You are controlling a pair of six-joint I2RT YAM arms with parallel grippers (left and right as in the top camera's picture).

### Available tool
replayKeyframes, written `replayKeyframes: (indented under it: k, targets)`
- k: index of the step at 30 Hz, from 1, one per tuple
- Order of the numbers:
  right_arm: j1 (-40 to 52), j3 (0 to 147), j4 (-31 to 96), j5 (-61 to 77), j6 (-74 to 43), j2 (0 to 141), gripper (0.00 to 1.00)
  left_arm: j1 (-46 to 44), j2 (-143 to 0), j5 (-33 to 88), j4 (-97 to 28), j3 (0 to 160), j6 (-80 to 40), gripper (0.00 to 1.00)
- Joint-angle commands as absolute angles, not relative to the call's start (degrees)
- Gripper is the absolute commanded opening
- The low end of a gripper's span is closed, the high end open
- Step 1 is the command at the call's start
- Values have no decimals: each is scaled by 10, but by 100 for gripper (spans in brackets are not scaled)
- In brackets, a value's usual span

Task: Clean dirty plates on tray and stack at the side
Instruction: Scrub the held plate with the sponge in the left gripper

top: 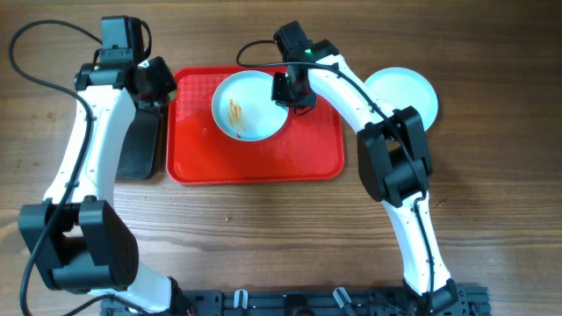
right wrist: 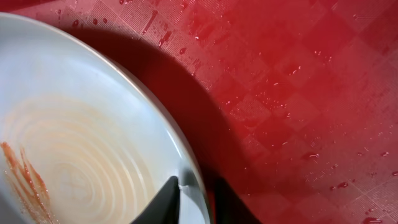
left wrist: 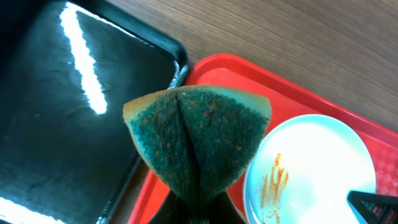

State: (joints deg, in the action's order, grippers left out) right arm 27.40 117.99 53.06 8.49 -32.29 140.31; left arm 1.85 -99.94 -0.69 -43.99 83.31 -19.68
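A white plate (top: 250,105) with orange-brown sauce streaks sits on the red tray (top: 255,158). My right gripper (top: 290,88) is closing on the plate's right rim (right wrist: 186,168); one finger lies inside the plate, one outside. My left gripper (top: 156,88) is shut on a folded green scouring sponge (left wrist: 196,140), held above the tray's left edge (left wrist: 217,68), left of the streaked plate (left wrist: 311,168). A clean white plate (top: 401,95) lies on the table to the right of the tray; whether it is one plate or a stack I cannot tell.
A black glossy tray (top: 140,145) lies left of the red tray, and also shows in the left wrist view (left wrist: 68,112). The red tray's surface carries water droplets (right wrist: 298,93). Wooden table (top: 281,228) all round.
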Motion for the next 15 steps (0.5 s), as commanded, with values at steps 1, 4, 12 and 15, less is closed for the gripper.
replayKeyframes:
  k: [1,4,12,15]
  targets:
    - [278,1176,528,77,-315,1412,12,20,-1030,81,-422,809,-202,4]
    - [278,1176,532,78,-315,1412,4,7,-1068,136,-400,809,-202,4]
    - [278,1176,533,90,-315,1412,4,-82,-1133,131,-272,809,-158,4]
    - [278,1176,533,90,-315,1412,4,-101,-1163,110,-213,809,-119,4]
